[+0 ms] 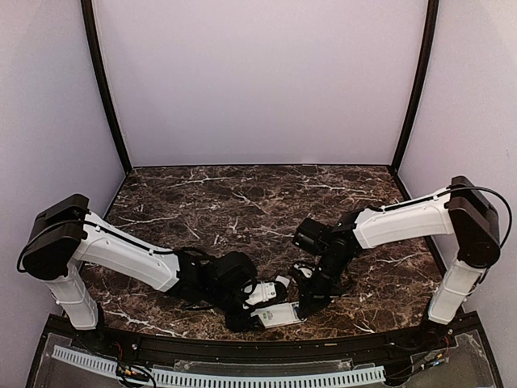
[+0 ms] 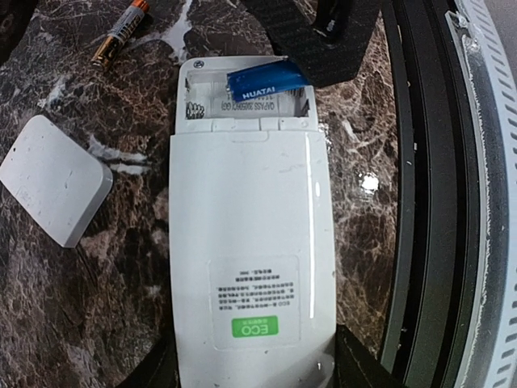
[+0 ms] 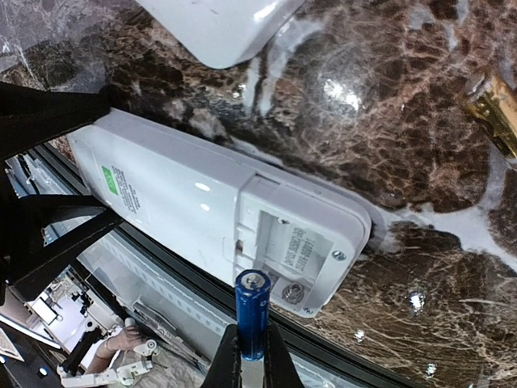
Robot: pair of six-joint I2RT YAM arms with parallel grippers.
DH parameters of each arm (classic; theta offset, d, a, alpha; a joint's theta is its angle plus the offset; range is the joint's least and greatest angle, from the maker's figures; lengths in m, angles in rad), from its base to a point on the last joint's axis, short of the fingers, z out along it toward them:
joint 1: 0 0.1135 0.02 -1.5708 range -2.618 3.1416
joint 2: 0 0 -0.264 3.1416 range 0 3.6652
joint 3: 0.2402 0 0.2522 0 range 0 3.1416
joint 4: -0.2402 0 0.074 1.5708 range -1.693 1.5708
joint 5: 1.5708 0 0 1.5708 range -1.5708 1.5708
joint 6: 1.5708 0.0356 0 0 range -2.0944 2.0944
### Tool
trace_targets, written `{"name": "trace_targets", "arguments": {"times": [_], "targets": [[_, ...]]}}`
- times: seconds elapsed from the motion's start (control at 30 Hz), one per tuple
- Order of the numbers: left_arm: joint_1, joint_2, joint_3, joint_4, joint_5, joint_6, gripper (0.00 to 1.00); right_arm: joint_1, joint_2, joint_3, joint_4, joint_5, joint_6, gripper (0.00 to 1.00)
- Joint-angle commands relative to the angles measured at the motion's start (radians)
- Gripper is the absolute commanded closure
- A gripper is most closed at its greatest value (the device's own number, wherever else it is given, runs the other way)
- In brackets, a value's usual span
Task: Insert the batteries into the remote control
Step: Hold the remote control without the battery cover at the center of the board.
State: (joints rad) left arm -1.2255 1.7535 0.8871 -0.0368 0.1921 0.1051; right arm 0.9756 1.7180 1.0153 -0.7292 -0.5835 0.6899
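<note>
A dark brown marble-patterned tabletop with white veins (image 1: pixel 258 194) fills the floor of the booth. A small white squarish plastic cover plate with rounded corners (image 2: pixel 52 190) lies flat on it, turned cornerwise, its surface lightly speckled. Plain pale lilac walls (image 1: pixel 258 81) close the table in on three sides, and thin black posts (image 1: pixel 105 89) stand at the back corners. A black curved rim (image 1: pixel 242 346) borders the near edge, and a white slotted plastic strip (image 1: pixel 266 377) runs just outside it.

Battery (image 2: pixel 269 81) in the right gripper above the remote control (image 2: pixel 250 242); cover plate (image 2: pixel 52 178) beside it
</note>
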Motion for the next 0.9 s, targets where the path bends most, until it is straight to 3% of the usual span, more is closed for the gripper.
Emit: {"name": "trace_targets", "arguments": {"times": [0.0,0.5,0.87], "targets": [[-0.003,-0.003,-0.033,-0.077,0.038,-0.048,0.74,0.001,0.039,0.008,-0.025,-0.027,-0.013,1.00],[-0.004,-0.005,-0.037,-0.065,0.026,-0.056,0.75,-0.042,0.139,0.025,-0.046,-0.052,-0.049,1.00],[-0.005,-0.009,-0.036,-0.064,0.022,-0.049,0.72,-0.054,0.198,0.128,-0.141,-0.006,-0.075,1.00]]}}
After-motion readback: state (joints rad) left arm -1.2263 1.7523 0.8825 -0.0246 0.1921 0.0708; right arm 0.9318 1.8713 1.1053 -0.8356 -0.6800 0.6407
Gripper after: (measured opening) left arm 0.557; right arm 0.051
